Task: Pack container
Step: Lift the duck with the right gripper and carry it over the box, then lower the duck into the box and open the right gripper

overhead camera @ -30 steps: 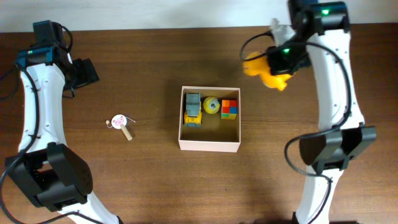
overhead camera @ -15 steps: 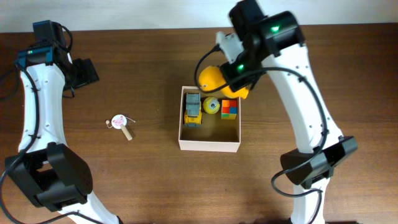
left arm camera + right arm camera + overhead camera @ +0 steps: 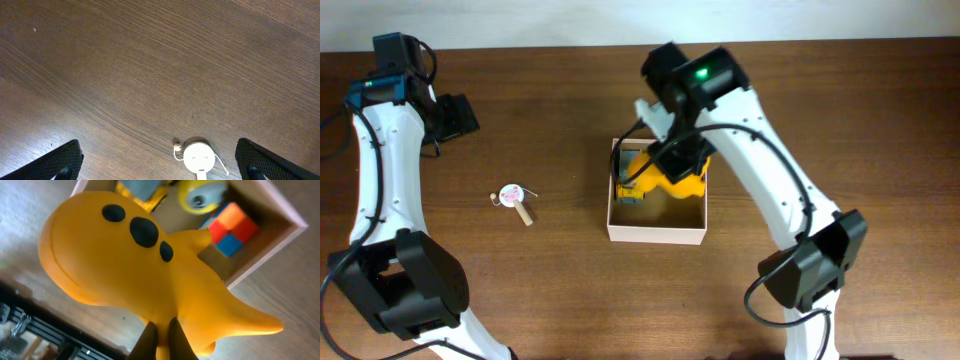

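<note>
Container (image 3: 657, 235) sits mid tabletop (image 3: 550, 110) with truck (image 3: 142, 190), ball (image 3: 202, 195) and cube (image 3: 232, 230) inside, and the right tool (image 3: 161, 335) is clamped on a yellow spotted toy (image 3: 665, 175) over it. The left tool (image 3: 159, 164) is spread apart and empty. I'd say the smiley toy (image 3: 510, 196) toward the left edge isn't packed yet.

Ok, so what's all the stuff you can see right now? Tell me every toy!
container: one, white outside and tan inside, middle of the table.
truck: one, yellow and grey, inside the container.
ball: one, yellow, inside the container between the truck and the cube.
cube: one, red, orange and blue, inside the container.
spotted toy: one, orange-yellow with black spots, held over the container.
small round toy: one, white with a tan handle, lying on the table on the left arm's side.
table: one, dark brown wood.
right gripper: one, shut on the spotted toy.
left gripper: one, open, above the table near the small round toy.
</note>
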Controlling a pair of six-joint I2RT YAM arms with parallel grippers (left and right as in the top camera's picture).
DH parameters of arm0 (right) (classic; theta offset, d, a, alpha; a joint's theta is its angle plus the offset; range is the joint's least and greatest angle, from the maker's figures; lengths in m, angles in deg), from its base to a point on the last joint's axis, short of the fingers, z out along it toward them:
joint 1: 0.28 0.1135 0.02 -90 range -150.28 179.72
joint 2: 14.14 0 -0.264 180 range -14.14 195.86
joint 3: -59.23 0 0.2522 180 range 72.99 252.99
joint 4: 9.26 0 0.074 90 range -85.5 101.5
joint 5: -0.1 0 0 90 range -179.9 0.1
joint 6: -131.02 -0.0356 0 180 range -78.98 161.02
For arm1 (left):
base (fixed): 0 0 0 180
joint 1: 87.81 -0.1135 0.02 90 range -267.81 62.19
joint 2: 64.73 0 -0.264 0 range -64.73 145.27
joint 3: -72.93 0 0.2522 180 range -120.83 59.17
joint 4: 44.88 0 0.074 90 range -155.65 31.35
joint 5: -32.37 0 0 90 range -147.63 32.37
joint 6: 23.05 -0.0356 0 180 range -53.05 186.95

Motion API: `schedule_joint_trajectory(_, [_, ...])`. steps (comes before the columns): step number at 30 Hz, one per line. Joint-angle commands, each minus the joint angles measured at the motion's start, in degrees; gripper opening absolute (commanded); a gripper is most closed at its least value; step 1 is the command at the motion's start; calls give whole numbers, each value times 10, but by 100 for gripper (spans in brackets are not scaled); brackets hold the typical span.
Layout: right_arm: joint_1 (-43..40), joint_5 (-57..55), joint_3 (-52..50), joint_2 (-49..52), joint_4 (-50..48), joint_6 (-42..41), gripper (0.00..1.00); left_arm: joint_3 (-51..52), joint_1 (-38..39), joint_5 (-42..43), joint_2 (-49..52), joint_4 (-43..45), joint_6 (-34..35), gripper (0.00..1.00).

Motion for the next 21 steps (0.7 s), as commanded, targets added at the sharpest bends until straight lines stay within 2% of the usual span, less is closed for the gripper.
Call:
schedule_joint_trajectory(1, [34, -3, -19, -19, 2, -5, 4, 4, -1, -4, -9, 2, 7, 99])
schedule_joint_trajectory(5, [57, -3, -51, -19, -16, -6, 4, 4, -1, -4, -9, 2, 7, 99])
schedule_joint_trajectory(12, [52, -7, -89, -19, -39, -18, 4, 4, -1, -4, -9, 1, 7, 99])
schedule_joint_trajectory(21, [49, -20, -92, -18, -54, -18, 4, 4, -1, -4, -9, 1, 7, 99])
